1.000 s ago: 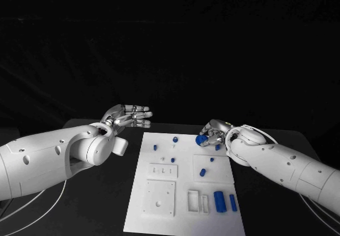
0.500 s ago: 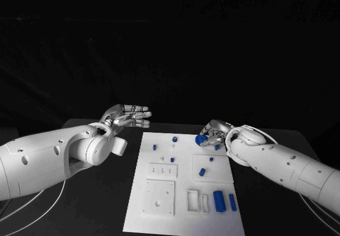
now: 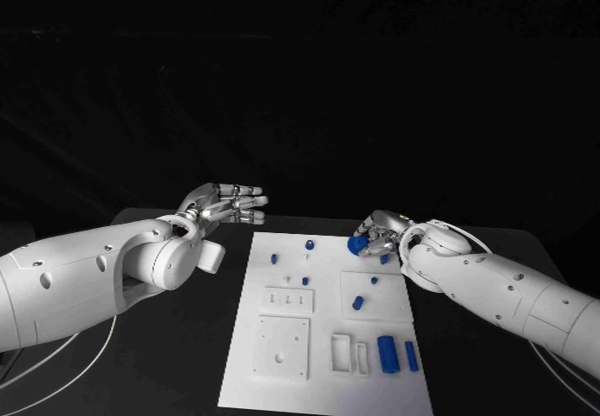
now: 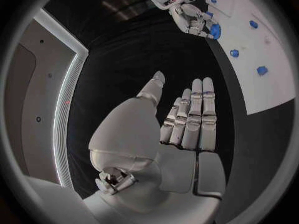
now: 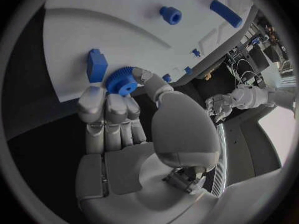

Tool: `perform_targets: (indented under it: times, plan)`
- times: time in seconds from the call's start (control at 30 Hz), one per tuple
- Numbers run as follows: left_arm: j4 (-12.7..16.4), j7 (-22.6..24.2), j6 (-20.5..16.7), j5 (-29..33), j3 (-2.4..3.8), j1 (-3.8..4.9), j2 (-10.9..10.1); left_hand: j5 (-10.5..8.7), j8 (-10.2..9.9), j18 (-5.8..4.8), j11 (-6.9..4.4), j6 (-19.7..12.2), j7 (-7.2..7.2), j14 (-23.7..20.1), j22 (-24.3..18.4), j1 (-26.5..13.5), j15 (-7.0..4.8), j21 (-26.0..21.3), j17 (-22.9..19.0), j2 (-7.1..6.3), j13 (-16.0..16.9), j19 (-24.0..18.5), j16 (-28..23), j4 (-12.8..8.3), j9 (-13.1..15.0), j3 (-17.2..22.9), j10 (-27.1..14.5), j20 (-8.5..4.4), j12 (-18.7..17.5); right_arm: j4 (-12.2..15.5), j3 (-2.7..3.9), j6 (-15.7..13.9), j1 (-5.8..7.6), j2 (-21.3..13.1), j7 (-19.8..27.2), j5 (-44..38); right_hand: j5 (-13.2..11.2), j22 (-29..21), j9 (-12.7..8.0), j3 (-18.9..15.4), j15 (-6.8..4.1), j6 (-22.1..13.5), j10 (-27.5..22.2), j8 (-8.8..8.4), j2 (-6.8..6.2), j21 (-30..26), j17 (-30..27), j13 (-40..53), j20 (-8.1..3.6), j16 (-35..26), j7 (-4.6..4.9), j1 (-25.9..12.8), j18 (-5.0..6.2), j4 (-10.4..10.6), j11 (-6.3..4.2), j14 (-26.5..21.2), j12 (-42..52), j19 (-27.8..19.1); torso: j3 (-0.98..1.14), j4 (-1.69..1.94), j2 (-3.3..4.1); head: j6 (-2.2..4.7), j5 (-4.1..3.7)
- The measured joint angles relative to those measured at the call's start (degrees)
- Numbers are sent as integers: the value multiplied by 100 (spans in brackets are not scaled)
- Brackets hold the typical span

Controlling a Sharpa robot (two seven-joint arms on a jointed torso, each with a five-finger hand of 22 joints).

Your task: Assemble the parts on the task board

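The task board (image 3: 328,322), a white plate, lies in the middle of the black desk (image 3: 187,347), running from its near edge toward the far edge. The right hand (image 3: 379,236) hovers over the board's far right corner, its fingers (image 5: 115,112) clamped on a blue gear (image 3: 356,246). Just beside the gear a blue block (image 5: 96,64) lies on the board. Near the board's near right corner two blue bars (image 3: 388,354) lie flat beside white recessed frames (image 3: 283,347). The left hand (image 3: 225,204) hangs above the desk off the board's far left corner, fingers straight, apart, holding nothing.
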Motion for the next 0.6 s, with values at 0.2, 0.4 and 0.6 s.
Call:
perform_targets:
  times: [0.2, 0.4, 0.6]
  plan:
    - [-20, -9, 2, -1, 0, 0, 6, 0, 0, 0, 0, 0, 0, 0, 0, 0, 0, 0, 0, 0, 0, 0, 0, 0, 0, 0, 0, 0, 0, -12, 6, 7, 1, -7, 28, 21, 209, 0, 33, 269, 10, 54, 1, 107, 32, 66, 0, -5, 0, 0, -7, -109, -5, 20, -1, 10, -3, 0, 0, -9, 2, 0, -5]
    - [-26, -19, 4, -2, 0, 0, 8, 0, 0, 0, 0, 0, 0, 0, 0, 0, 0, 0, 0, 0, 0, 0, 0, 0, 0, 0, 0, 0, 0, -14, 3, 9, -2, -23, 47, 38, 34, -1, 8, 155, 10, 98, 1, 32, 71, 66, -1, -5, 0, 0, -30, -147, -7, 27, -1, 11, -3, 0, 0, -6, 3, -1, -15]
    - [-30, -27, 5, -3, 0, 0, 9, 0, 0, 0, 0, 0, 0, 0, 0, 0, 0, 0, 0, 0, 0, 0, 0, 0, 0, 0, 1, 0, 0, 10, 2, 7, -5, -41, 54, 48, -11, -1, 3, -121, -7, 167, 2, 30, 77, 66, 9, 4, 0, -21, -39, -142, -7, 62, 0, 32, -3, 0, 0, -3, 2, 5, -20]
